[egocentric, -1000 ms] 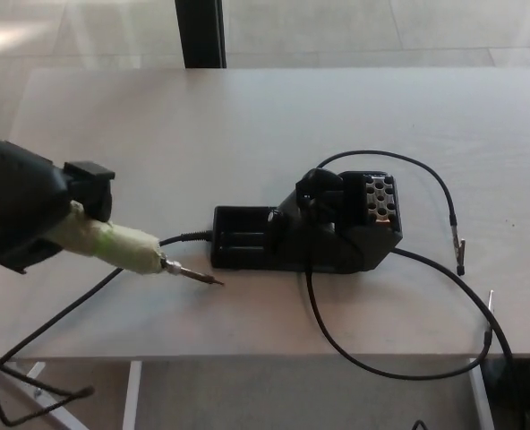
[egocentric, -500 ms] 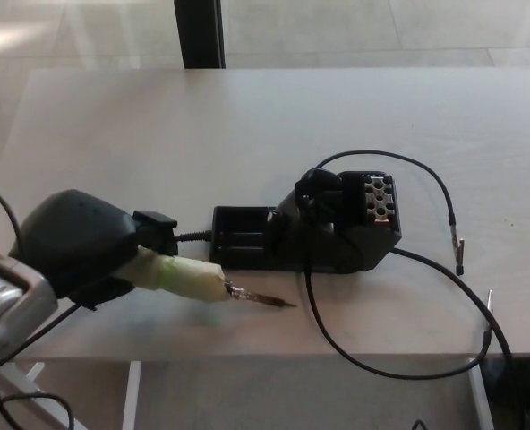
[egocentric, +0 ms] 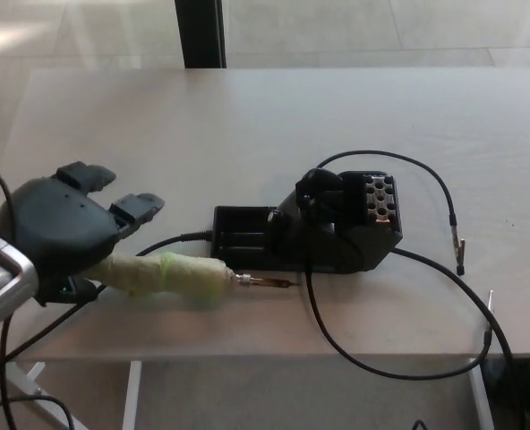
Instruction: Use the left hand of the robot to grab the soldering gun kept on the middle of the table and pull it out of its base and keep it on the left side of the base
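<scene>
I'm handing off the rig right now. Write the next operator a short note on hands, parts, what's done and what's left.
Left hand: fingers spread, resting over the handle end of the soldering gun; grip looks released, not certain.
Right hand: not in view.
Soldering gun: out of its base, lying on the table to the base's left-front, tip pointing at the base.
Done: pulled out and laid down.
Left: lift the left hand clear, minding the cord.

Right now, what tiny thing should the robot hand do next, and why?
Probably lift the left robot hand up and away. The soldering gun already lies flat on the table, out of its base and to the base's left, and the fingers look spread, no longer wrapped around it.
</scene>
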Controlling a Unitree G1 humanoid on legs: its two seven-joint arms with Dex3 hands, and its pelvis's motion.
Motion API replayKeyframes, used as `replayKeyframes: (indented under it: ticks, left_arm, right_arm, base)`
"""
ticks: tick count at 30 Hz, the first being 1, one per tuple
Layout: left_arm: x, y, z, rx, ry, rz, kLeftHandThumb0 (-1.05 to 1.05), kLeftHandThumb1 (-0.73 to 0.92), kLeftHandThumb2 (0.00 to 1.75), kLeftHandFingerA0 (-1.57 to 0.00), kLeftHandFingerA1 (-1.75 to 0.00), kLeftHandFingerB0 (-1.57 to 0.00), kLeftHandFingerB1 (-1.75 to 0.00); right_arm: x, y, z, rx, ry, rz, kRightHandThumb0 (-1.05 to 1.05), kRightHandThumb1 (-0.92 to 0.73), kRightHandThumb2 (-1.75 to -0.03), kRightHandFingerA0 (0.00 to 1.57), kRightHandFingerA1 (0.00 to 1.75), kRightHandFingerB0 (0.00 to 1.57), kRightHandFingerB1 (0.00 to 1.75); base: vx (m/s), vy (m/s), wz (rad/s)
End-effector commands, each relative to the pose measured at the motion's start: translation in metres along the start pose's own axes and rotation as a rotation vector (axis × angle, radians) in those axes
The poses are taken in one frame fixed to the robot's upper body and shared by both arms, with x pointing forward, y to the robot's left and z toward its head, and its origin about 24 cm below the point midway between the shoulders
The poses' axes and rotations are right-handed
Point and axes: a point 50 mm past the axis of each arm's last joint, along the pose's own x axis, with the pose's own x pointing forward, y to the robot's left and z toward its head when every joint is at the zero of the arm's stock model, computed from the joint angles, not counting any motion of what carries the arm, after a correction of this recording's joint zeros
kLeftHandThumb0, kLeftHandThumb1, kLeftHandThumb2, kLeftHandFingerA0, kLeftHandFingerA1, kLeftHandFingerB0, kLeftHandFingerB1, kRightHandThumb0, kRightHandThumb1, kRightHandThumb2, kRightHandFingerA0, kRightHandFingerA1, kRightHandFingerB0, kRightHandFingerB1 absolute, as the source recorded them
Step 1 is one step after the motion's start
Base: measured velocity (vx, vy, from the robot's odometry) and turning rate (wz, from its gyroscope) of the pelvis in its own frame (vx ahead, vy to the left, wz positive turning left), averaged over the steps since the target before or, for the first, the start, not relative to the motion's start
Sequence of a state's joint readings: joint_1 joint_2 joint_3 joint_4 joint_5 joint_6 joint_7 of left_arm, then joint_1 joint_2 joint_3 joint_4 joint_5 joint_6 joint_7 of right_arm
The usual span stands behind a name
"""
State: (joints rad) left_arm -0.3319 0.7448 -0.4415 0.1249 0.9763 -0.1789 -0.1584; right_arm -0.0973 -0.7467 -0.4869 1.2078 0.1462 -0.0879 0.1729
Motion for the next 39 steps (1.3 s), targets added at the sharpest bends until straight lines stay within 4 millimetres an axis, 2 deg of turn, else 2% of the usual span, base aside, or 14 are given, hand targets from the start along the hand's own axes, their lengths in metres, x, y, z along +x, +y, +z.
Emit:
replayKeyframes:
  ticks: [1,2,10,12,13,18,19,23,24,26,31,36,37,39]
  left_arm:
    - [-0.010,0.013,-0.009,0.016,0.042,0.053,-0.75,0.59,0.71,0.00,0.00,0.00,0.00]
    - [-0.016,0.027,-0.008,-0.098,0.043,0.036,-0.80,0.59,0.70,0.00,0.00,0.00,0.00]
    - [-0.065,0.082,-0.026,-0.641,0.023,0.234,-0.88,0.61,0.79,0.00,0.00,0.00,0.00]
    - [-0.079,0.082,-0.032,-0.715,0.024,0.299,-0.91,0.63,0.82,0.00,0.00,0.00,0.00]
    - [-0.089,0.074,-0.038,-0.766,0.043,0.305,-0.91,0.64,0.82,0.00,0.00,0.00,0.00]
    - [-0.143,-0.005,-0.065,-1.185,0.371,0.358,-0.73,0.75,0.63,0.00,0.00,0.00,0.00]
    - [-0.150,-0.016,-0.068,-1.229,0.451,0.365,-0.71,0.66,0.77,0.00,0.00,0.00,0.00]
    - [-0.175,-0.059,-0.076,-1.291,0.700,0.351,-0.70,0.78,0.63,0.00,0.00,0.00,0.00]
    - [-0.205,-0.112,-0.077,-1.404,0.992,0.388,-0.68,0.78,0.63,0.00,0.00,0.00,0.00]
    - [-0.214,-0.125,-0.077,-1.431,1.075,0.397,-0.65,0.78,0.63,0.00,0.00,0.00,0.00]
    - [-0.272,-0.213,-0.055,-1.666,1.633,0.411,-0.54,0.85,0.65,0.00,0.00,0.00,0.00]
    - [-0.288,-0.231,-0.047,-1.739,1.839,0.546,-0.55,0.83,0.65,0.00,0.00,0.00,0.00]
    - [-0.294,-0.236,-0.043,-1.774,1.932,0.631,-0.52,0.81,0.64,0.00,0.00,0.00,0.00]
    - [-0.304,-0.248,-0.030,-1.849,2.075,0.714,-0.52,0.85,0.65,0.00,0.00,0.00,0.00]
  right_arm:
    - [-0.001,-0.009,0.005,-0.028,-0.005,-0.011,-0.55,-0.51,-0.87,0.56,0.72,0.24,0.48]
    - [-0.001,-0.008,0.003,-0.027,0.001,-0.011,-0.51,-0.65,-0.60,0.59,0.66,0.31,0.34]
    - [-0.001,-0.004,0.000,-0.032,0.015,-0.008,-0.48,-0.66,-0.60,0.56,0.63,0.30,0.34]
    - [-0.001,-0.004,0.000,-0.024,0.011,-0.001,-0.54,-0.52,-0.85,0.52,0.68,0.23,0.47]
    - [-0.001,-0.005,-0.002,-0.029,0.013,-0.003,-0.50,-0.65,-0.59,0.56,0.63,0.29,0.34]
    - [0.000,-0.004,0.002,-0.010,0.009,-0.007,-0.47,-0.65,-0.59,0.57,0.64,0.30,0.33]
    - [0.000,-0.003,0.002,-0.005,0.008,-0.003,-0.48,-0.63,-0.59,0.56,0.64,0.29,0.34]
    - [-0.001,-0.004,0.001,-0.030,0.000,-0.004,-0.50,-0.65,-0.59,0.57,0.65,0.29,0.34]
    - [-0.001,-0.004,0.001,-0.028,-0.002,-0.005,-0.49,-0.65,-0.59,0.57,0.66,0.30,0.34]
    - [-0.001,-0.003,0.001,-0.024,-0.001,-0.004,-0.49,-0.65,-0.59,0.57,0.65,0.30,0.34]
    - [-0.001,-0.004,-0.001,-0.010,0.018,-0.011,-0.47,-0.63,-0.59,0.58,0.64,0.30,0.33]
    - [-0.002,-0.008,-0.003,-0.017,0.013,-0.010,-0.48,-0.64,-0.60,0.53,0.64,0.29,0.34]
    - [-0.002,-0.008,-0.002,-0.012,0.012,-0.011,-0.51,-0.51,-0.85,0.51,0.68,0.23,0.47]
    - [-0.002,-0.009,-0.002,-0.013,0.012,-0.015,-0.48,-0.63,-0.59,0.55,0.63,0.30,0.34]
  base:
    - [0.00,0.000,0.00]
    - [0.00,0.000,0.00]
    - [0.00,0.000,0.00]
    - [0.00,0.000,0.00]
    - [0.00,0.000,0.00]
    - [0.00,0.000,0.00]
    - [0.00,0.000,0.00]
    - [0.00,0.000,0.00]
    - [0.00,0.000,0.00]
    - [0.00,0.000,0.00]
    - [0.00,0.000,0.00]
    - [0.00,0.000,0.00]
    - [0.00,0.000,0.00]
    - [0.00,0.000,0.00]
